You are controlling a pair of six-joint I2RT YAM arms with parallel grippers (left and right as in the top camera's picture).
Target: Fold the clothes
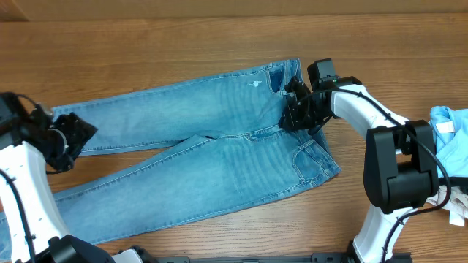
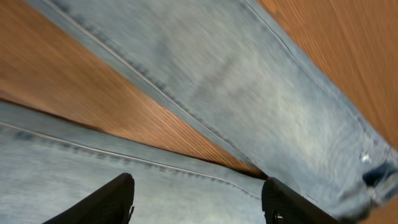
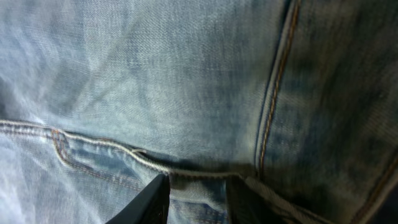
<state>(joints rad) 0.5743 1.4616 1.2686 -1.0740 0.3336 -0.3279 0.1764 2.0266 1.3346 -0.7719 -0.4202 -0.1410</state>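
Observation:
The light blue denim jeans (image 1: 219,146) lie spread flat on the wooden table (image 1: 219,44), waistband to the right and both legs running left in a narrow V. My left gripper (image 1: 73,139) is open by the leg ends at the left. In the left wrist view its fingers (image 2: 199,186) stand wide apart over the nearer leg (image 2: 74,180), with nothing between them. My right gripper (image 1: 296,115) is down on the seat near the waistband. In the right wrist view its fingers (image 3: 196,193) pinch a raised fold of denim (image 3: 155,74) at a seam.
A light blue cloth (image 1: 450,131) lies at the right edge behind the right arm's base, with a small white item (image 1: 457,201) below it. Bare wood shows between the two legs (image 2: 124,118).

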